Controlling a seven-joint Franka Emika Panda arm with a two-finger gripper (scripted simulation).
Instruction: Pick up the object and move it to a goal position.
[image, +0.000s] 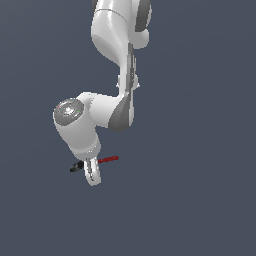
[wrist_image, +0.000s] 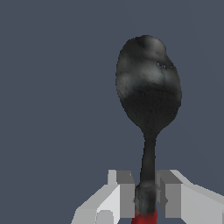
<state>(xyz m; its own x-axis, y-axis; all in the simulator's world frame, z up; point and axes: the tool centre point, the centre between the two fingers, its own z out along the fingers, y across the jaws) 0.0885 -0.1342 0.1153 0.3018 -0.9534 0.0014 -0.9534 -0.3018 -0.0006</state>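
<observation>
The object is a small spoon-like tool with a black rounded head (wrist_image: 148, 89), a thin dark neck and a red handle (image: 108, 159). My gripper (image: 91, 171) is shut on it at the joint of neck and handle. In the exterior view the black head (image: 76, 167) sticks out to the exterior view's left of the fingers and the red handle to the right. In the wrist view the gripper (wrist_image: 145, 199) clamps the neck between two grey pads (wrist_image: 127, 194), and the head stands out large beyond them.
The white arm (image: 115, 55) comes down from the top of the exterior view, with its wrist (image: 75, 122) just above the gripper. The background is a plain dark grey-blue surface (image: 200, 200) all around.
</observation>
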